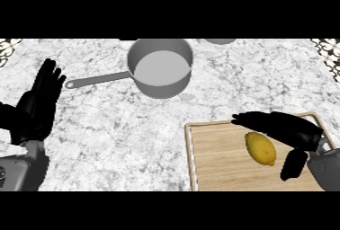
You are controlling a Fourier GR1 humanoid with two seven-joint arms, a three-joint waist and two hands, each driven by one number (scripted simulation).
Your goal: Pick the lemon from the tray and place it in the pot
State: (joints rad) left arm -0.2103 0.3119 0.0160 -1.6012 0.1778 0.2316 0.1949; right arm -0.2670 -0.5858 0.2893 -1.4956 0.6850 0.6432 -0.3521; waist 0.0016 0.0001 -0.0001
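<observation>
A yellow lemon [261,148] lies on the wooden tray [212,157] at the lower right of the head view. My right hand [289,130] hovers over the tray just right of the lemon, fingers stretched out above it and thumb hanging down beside it, open and not closed on the fruit. The grey pot [160,67] with a long handle pointing left stands at the top centre, and nothing shows inside it. At the left edge my left hand [38,105] rests open, fingers up.
The marble counter [119,126] spreads between pot and tray. A grey round object [219,41] is cut off at the top edge, right of the pot. Patterned corners show at the top left and top right.
</observation>
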